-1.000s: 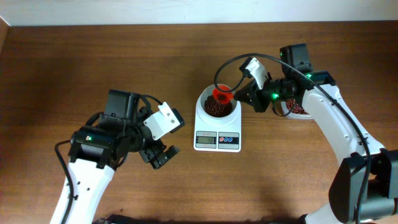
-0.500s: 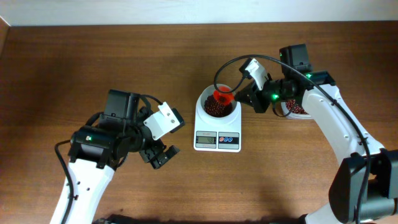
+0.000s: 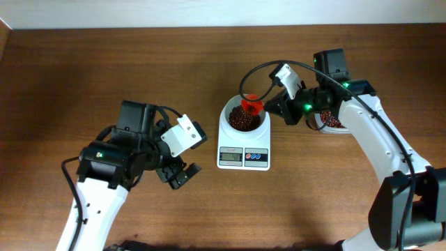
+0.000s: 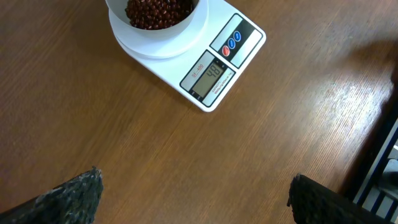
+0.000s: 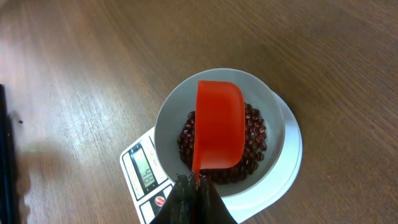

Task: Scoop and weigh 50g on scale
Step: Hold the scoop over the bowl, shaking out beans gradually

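Scale (image 3: 243,157) | beside right claw (image 3: 270,107) | red scoop (image 3: 250,107) over bowl (image 5: 171,118)

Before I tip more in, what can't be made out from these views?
scale display: digits too small and blurred to read surely, overhead view.
bean tub: overhead, mostly hidden behind the right arm.
right hand: wrist view, cut off by bottom edge; its hold on the red scoop barely shows.

The scale (image 4: 205,68) is being carried by the wooden table (image 4: 124,137) near the top edge. Dark red beans (image 4: 155,9) are being held in its white bowl (image 4: 186,22). Digits are being shown on its display (image 4: 208,76), beside blue and red buttons (image 4: 232,43). The left gripper (image 4: 194,186) is being held wide, its fingers (image 4: 68,199) being seen at the lower corners.
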Controlling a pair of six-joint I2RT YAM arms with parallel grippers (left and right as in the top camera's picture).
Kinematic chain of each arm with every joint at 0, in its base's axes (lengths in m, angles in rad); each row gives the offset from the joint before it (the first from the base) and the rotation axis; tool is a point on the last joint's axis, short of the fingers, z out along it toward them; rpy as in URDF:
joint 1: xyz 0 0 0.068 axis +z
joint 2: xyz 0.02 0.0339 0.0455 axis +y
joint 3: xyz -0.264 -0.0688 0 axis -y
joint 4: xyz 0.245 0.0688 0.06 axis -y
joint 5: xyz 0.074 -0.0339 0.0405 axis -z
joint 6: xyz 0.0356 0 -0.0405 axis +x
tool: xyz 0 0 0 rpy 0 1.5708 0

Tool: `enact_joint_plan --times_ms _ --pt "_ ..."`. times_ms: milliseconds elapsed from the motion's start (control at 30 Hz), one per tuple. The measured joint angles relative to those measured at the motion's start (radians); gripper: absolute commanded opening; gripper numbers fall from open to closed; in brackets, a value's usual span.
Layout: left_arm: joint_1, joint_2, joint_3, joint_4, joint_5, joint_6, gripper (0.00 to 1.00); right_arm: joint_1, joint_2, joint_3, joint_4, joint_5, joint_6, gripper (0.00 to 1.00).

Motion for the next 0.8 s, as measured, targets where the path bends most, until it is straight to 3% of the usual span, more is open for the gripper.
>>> enact_joint_plan --times_ms 333,467,800 --pt "0.0 0.0 0.0 0.0 0.0 0.0 0.99 0.0 0.0 0.0 0.0 0.0 0.003 0.04" --pt "0.0 0.0 0.0 0.0 0.0 0.0 0.99 0.0 0.0 0.0 -0.024 -0.029 -0.059 0.04" --pt "0.0 0.0 0.0 0.0 0.0 0.0 0.99 0.0 0.001 0.0 0.015 0.012 0.006 0.04"
